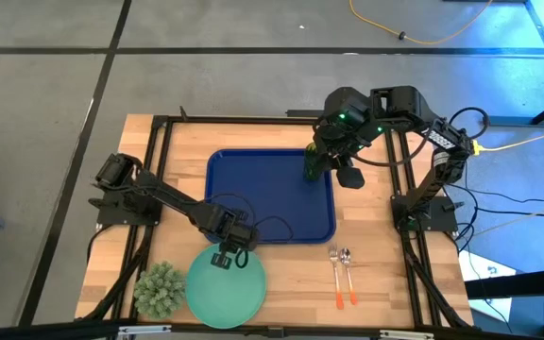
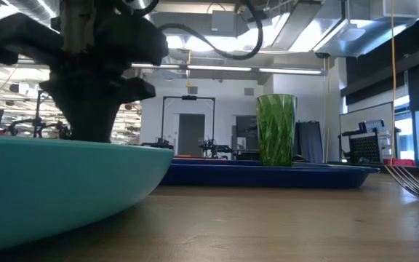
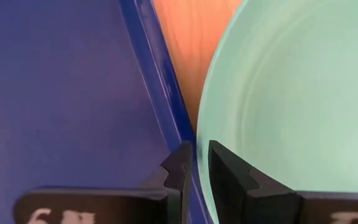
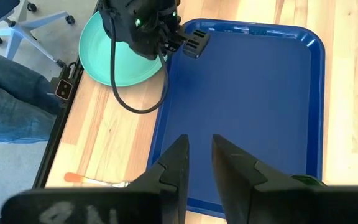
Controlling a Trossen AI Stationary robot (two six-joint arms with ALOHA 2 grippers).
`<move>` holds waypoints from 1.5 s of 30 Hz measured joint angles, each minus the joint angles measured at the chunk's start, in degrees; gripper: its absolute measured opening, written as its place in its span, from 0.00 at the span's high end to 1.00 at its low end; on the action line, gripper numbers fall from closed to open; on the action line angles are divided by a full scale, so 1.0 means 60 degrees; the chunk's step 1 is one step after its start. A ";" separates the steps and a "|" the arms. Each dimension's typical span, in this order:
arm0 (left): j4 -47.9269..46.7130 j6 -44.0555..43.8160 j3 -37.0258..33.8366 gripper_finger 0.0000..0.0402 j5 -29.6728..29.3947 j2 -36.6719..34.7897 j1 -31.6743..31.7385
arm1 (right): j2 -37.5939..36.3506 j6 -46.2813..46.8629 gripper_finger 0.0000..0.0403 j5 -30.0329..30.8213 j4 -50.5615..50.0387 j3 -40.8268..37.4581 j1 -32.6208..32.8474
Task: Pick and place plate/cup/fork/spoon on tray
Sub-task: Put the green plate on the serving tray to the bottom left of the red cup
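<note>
The mint-green plate (image 1: pixel 227 288) lies on the table in front of the blue tray (image 1: pixel 253 189), near its left front corner. My left gripper (image 1: pixel 227 255) is part open around the plate's far rim. The olive-green cup (image 1: pixel 312 162) stands upright on the tray's far right part and also shows in the low view (image 2: pixel 276 129). My right gripper (image 1: pixel 346 174) hovers beside the cup, empty, its fingers nearly together (image 4: pixel 201 146). The fork (image 1: pixel 333 274) and the spoon (image 1: pixel 348 276) lie side by side on the table right of the plate. My left gripper has the plate's far rim (image 3: pixel 199 138) between its two fingers, one finger inside the plate and one outside, next to the tray's front rim (image 3: pixel 166 93). The fingers come from above, pointing down. The plate is not lifted off the table.
A spiky grey-green plant (image 1: pixel 159 289) stands at the table's front left, close to the plate. A black frame runs along both table sides. A person's legs and a chair show beyond the table in the right wrist view (image 4: pixel 11 106).
</note>
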 joint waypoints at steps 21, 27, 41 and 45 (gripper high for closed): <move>0.0612 -0.0004 0.0005 0.90 0.0462 0.0455 0.0018 | 0.0000 -0.0006 0.82 0.0004 0.0000 0.0003 -0.0004; 0.0654 -0.0006 0.0005 0.95 0.0714 0.0451 0.0018 | 0.0000 0.0003 0.82 0.0004 0.0000 0.0000 0.0000; 0.0634 -0.0099 0.0008 0.99 0.1211 0.0440 0.0093 | 0.0000 0.0010 0.82 0.0004 0.0000 0.0002 -0.0002; 0.0569 -0.0222 0.0008 0.99 0.1544 0.0434 0.0288 | 0.0000 0.0014 0.82 0.0004 0.0000 0.0002 -0.0001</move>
